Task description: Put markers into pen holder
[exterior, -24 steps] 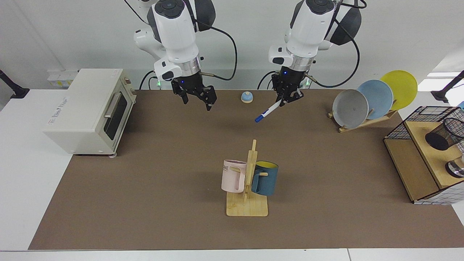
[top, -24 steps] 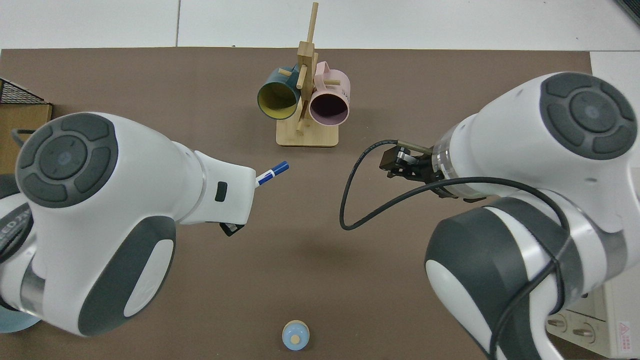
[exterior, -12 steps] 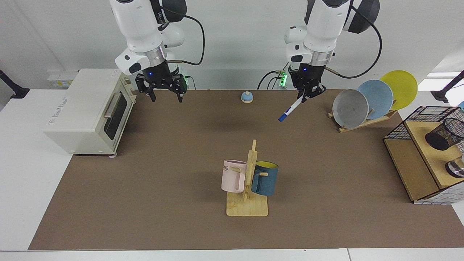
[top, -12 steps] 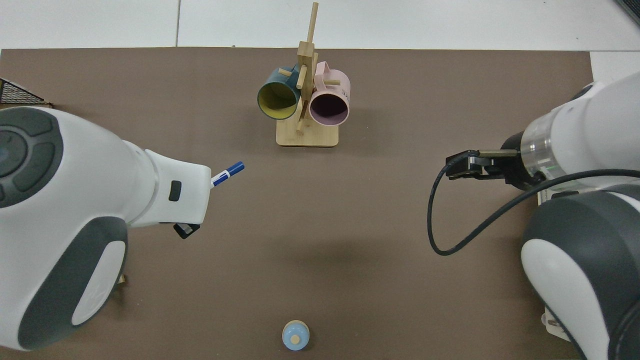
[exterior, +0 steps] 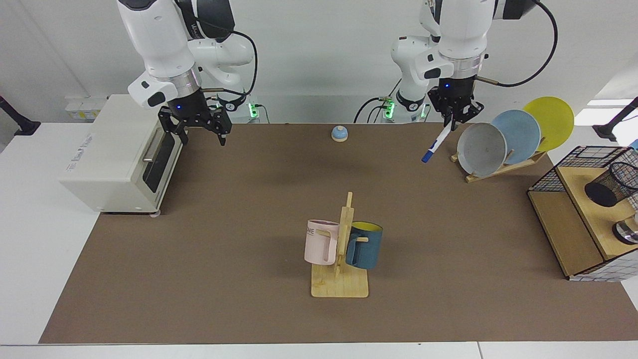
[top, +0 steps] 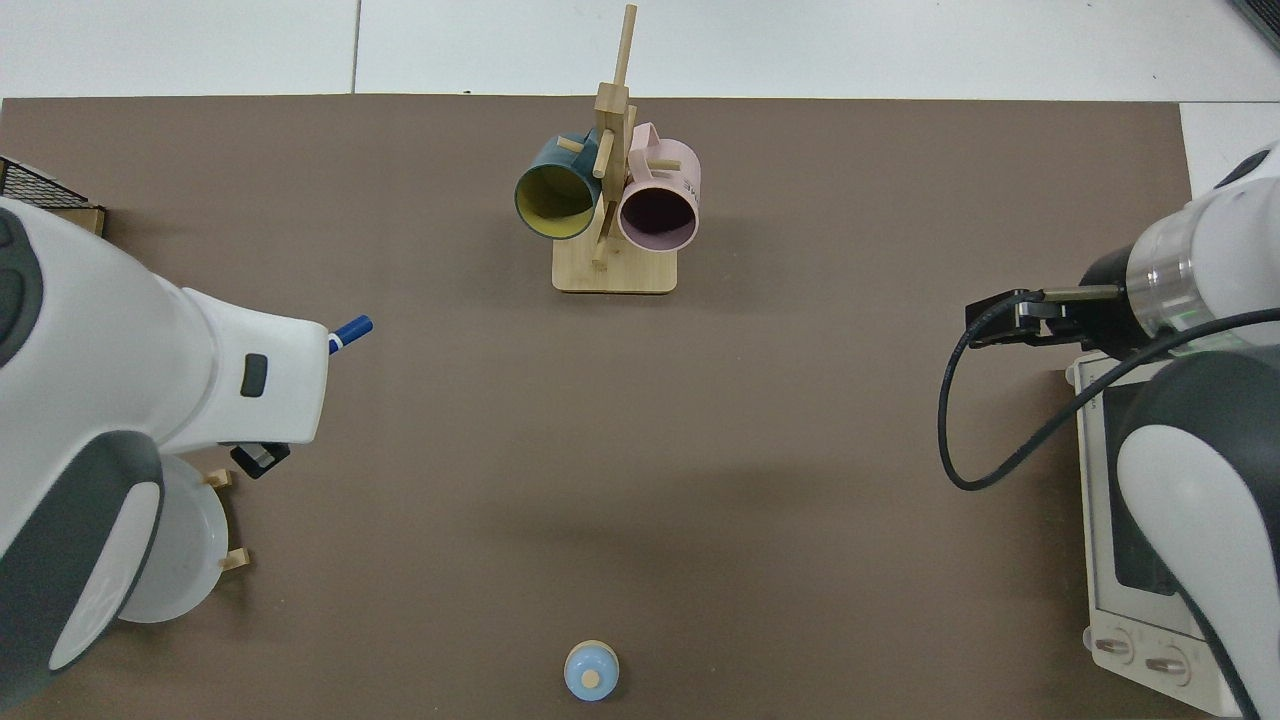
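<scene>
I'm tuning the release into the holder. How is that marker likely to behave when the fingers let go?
The marker looks stiff, slim and light, so it should drop straight. It hangs tilted, cap down, from the left gripper, so it may strike the pen holder rim. Its round barrel would probably roll if it misses.

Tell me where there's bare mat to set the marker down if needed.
Bare mat runs between the toaster oven and the mug rack, and between that rack and the wooden shelf. It is crowded around the plate rack, where the left gripper holds the marker. The right gripper hangs open beside the oven.
</scene>
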### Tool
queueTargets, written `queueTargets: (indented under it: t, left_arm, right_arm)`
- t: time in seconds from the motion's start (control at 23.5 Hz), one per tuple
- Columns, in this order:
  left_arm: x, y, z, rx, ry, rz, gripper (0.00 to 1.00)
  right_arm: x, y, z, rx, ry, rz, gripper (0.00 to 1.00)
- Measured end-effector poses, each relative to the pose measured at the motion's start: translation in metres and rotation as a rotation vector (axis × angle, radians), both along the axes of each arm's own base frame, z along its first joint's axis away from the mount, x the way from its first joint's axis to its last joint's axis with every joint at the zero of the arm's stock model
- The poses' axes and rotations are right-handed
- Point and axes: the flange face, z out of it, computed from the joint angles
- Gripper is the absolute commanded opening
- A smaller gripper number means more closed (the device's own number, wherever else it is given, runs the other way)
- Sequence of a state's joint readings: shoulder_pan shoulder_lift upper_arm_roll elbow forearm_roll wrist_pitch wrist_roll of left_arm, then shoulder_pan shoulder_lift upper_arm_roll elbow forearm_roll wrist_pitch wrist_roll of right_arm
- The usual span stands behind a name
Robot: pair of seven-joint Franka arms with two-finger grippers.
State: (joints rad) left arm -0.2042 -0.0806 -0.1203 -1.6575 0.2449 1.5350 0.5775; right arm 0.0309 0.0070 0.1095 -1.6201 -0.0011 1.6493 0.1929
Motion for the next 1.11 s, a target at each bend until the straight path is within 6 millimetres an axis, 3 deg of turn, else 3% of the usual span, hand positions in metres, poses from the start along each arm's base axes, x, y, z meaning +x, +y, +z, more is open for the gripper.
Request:
queueTargets:
  t: [0.3,1.11]
  left_arm:
    - [0.001,0.025,0.01,0.12,0.009,-0.009,0.0]
    - [0.002,0.044,0.02,0.21,0.008,0.012,0.0]
  right_arm:
    - [0.001,-0.001,0.011,-0.004,0.012,0.0,1.0]
    - [0.005,0.003,0.012,0.0,0.004,-0.045,1.0]
